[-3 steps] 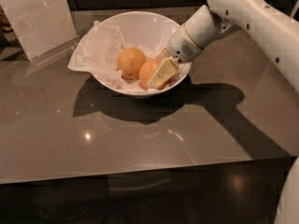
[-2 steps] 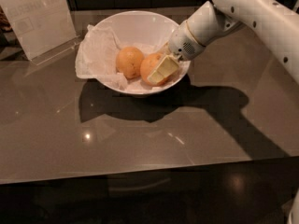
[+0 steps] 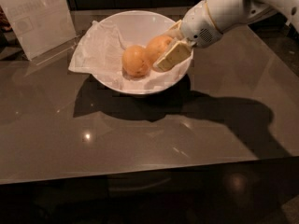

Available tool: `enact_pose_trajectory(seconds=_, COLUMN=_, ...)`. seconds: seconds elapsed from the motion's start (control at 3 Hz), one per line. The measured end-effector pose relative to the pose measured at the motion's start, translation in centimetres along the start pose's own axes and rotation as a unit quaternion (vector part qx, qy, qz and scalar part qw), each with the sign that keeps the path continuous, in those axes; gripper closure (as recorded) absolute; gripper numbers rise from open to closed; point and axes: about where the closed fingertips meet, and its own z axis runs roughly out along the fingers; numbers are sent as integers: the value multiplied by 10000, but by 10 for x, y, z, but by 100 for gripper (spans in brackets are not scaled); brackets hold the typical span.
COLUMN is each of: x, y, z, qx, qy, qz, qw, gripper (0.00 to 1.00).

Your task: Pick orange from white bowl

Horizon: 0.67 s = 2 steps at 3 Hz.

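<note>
Surface: dark, glossy grey-brown table (image 3: 140,139) that mirrors small ceiling lights; blackness lies beyond its far edge.
Background: clear stand holding a printed sheet (image 3: 37,17) at 10 o'clock, well apart from the fruit.
White bowl (image 3: 135,24): wide and flaring, at 12 o'clock on the table, lined with crumpled white paper (image 3: 100,45) that spills over its rim at 9 o'clock.
Orange (image 3: 156,48): the deeper-coloured fruit, over the bowl toward its 3 o'clock wall, lifted off the paper beside its neighbour.
Other orange (image 3: 135,60): paler, near the bowl's middle, just at 8 o'clock of the first.
Arm (image 3: 224,8): white, reaching in from 2 o'clock.
Gripper (image 3: 167,55): over the bowl, its fingers on opposite sides of the orange.
Grip: it has clamped onto the fruit.
Handling: likely firm and moderately heavy, with smooth skin that could roll or slip.
Best hold: probably across the widest part, on opposite sides, squeezing evenly.
Risk: the second fruit and loose paper may shift during a lift.
</note>
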Motion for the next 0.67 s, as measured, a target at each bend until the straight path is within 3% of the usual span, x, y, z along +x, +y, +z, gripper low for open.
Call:
enact_pose_trajectory(seconds=0.33, x=-15, y=15, z=-33, qx=92, qy=-465, qz=-254, qw=9986, gripper=100)
enact_pose_trajectory(seconds=0.67, x=-23, y=39, z=-73, qx=467, qy=-724, qz=-403, qw=9955, gripper=100)
